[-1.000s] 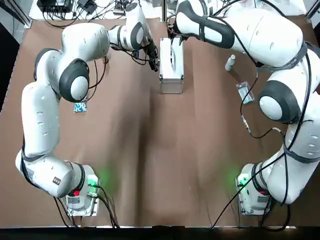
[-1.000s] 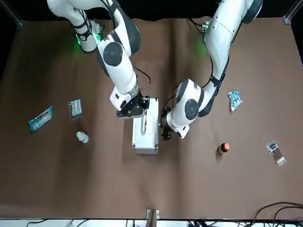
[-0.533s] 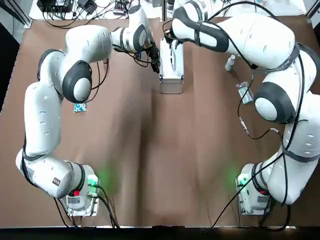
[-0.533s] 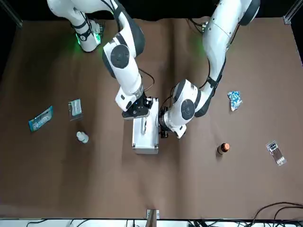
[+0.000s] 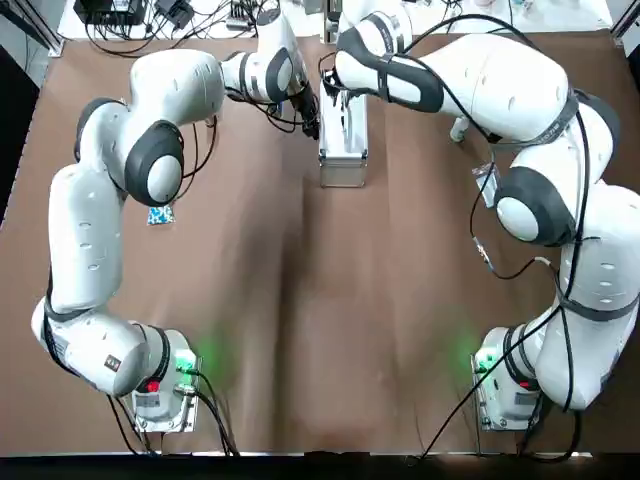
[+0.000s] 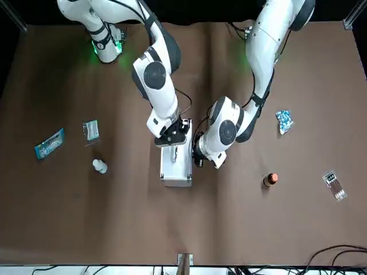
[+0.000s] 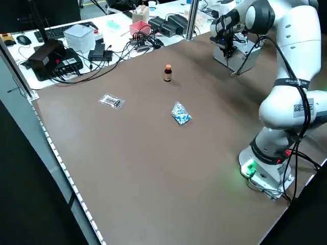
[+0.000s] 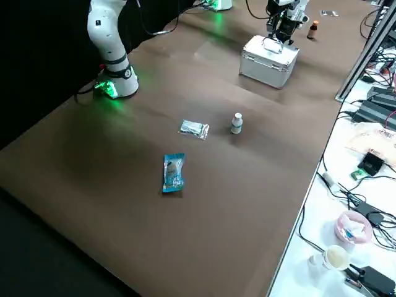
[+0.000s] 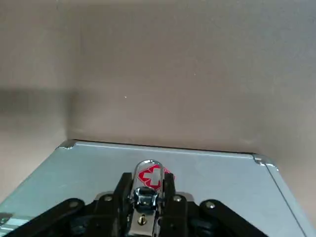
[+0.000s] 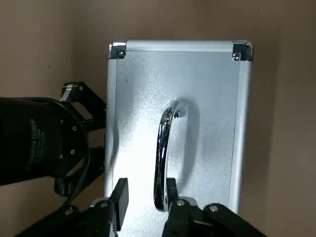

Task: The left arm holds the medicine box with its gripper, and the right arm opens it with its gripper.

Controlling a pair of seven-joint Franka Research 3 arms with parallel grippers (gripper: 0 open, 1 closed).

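The medicine box [image 5: 341, 150], a silver metal case with a chrome handle [image 10: 166, 143], lies at the table's far middle, also seen as the box [image 6: 175, 166]. My left gripper [image 5: 313, 120] presses against the box's left side. In the left wrist view the left gripper [image 9: 146, 197] is shut on a chrome latch beside a red cross emblem. My right gripper [image 6: 174, 136] hovers over the box's middle. In the right wrist view the right gripper [image 10: 145, 197] stands open astride the handle's near end, with a gap on one side.
A white bottle [image 5: 459, 126] and a clear packet [image 5: 488, 184] lie right of the box. A blue packet [image 6: 49, 143] lies farther right. A blue-white pouch [image 5: 160, 213], a brown bottle [image 6: 270, 180] and a sachet [image 6: 334, 185] lie on the left half.
The right gripper has shifted sideways from the box's right edge to over its handle. The left gripper has closed in against the box's left side.
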